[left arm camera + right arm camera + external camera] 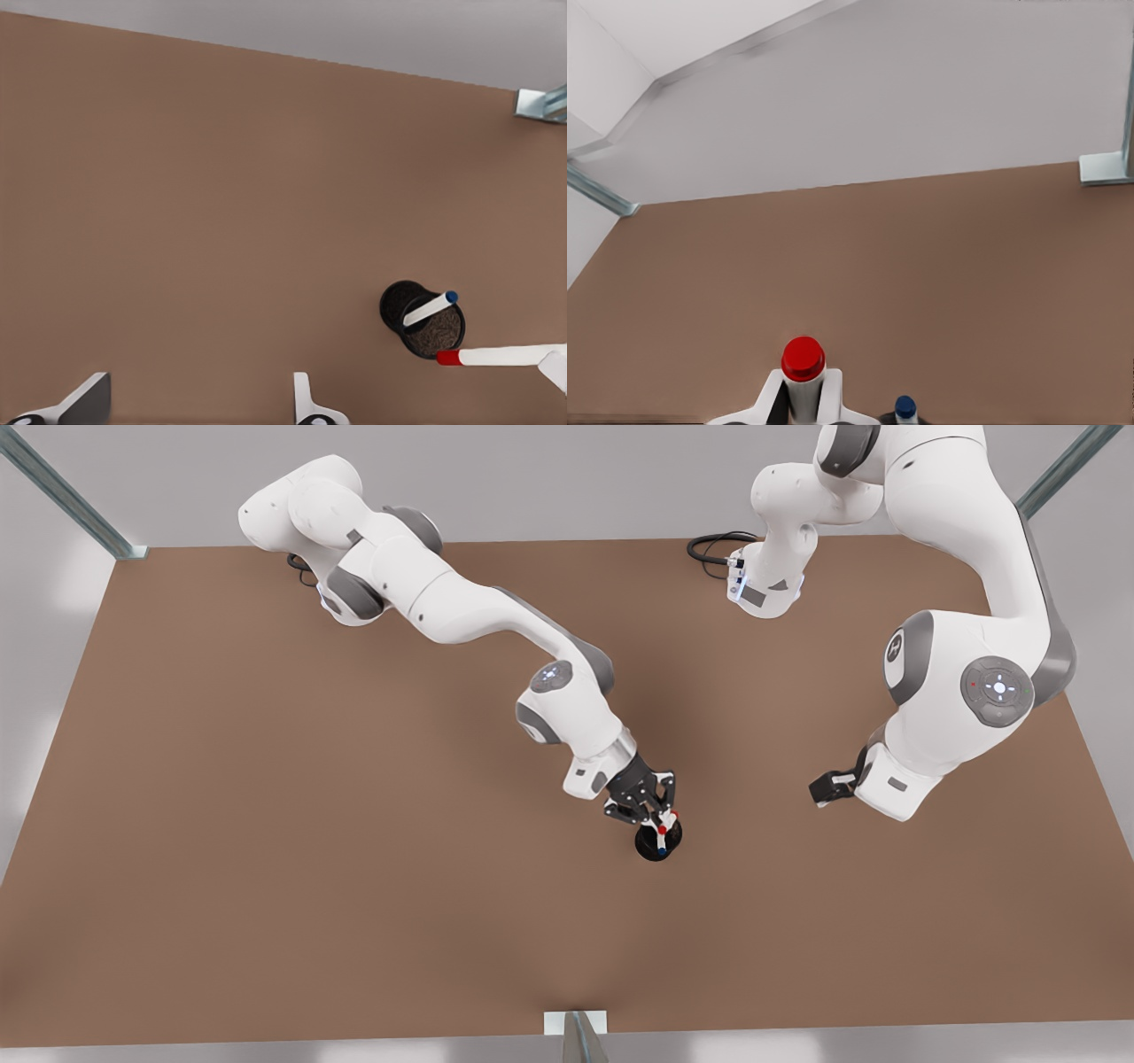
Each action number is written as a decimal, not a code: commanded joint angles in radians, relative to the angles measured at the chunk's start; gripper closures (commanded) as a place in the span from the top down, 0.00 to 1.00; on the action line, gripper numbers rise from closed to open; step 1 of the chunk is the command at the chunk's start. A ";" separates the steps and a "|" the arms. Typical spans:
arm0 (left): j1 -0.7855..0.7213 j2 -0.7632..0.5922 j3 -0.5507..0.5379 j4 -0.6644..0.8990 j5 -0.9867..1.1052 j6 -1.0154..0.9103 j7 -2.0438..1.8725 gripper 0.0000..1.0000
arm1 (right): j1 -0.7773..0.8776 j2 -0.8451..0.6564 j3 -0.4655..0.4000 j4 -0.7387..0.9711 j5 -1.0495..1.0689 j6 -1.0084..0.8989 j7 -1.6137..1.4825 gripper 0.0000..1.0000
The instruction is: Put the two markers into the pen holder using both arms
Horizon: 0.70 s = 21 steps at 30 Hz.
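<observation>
**Red marker held over the pen holder, blue marker already inside**

The pen holder (658, 841), a small black round cup, stands on the brown table (266, 868) a little toward the front view's right of the middle. The blue-capped marker (431, 309) leans inside it, cap up, poking above the rim. The red-capped marker (664, 825) sits right over the cup's opening, its cap just at the rim in the left wrist view, its white barrel running away from the cup toward the gripper that carries it.

That is the right gripper (663, 817), on the arm reaching in from the front view's upper left. Its fingers pinch the red marker's white barrel; in the right wrist view the red cap stands up between the two white fingertips, with the blue cap just beside it.

The left gripper (826, 787) hangs on the arm at the front view's right, well apart from the cup and raised off the table, waiting. Its fingers (306, 403) stand spread, with nothing between them.

A metal frame post (580, 1036) stands at the table's near edge.
</observation>
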<state>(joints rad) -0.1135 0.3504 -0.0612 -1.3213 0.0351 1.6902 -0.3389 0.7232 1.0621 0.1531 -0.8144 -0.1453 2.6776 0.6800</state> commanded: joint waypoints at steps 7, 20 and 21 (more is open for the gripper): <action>0.002 0.005 0.000 0.001 -0.003 0.017 -0.078 1.00 | 0.013 -0.002 -0.003 -0.063 -0.122 0.048 -0.157 0.27; -0.008 0.005 -0.002 -0.004 -0.003 0.014 -0.123 1.00 | 0.012 -0.002 -0.003 -0.124 -0.188 0.093 -0.158 0.47; -0.008 0.005 -0.002 -0.004 -0.003 0.014 -0.123 1.00 | 0.013 -0.002 -0.003 -0.126 -0.186 0.093 -0.157 0.53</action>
<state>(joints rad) -0.1213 0.3571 -0.0627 -1.3259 0.0314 1.7049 -0.4124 0.7354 1.0618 0.1502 -0.9387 -0.3245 2.7595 0.5652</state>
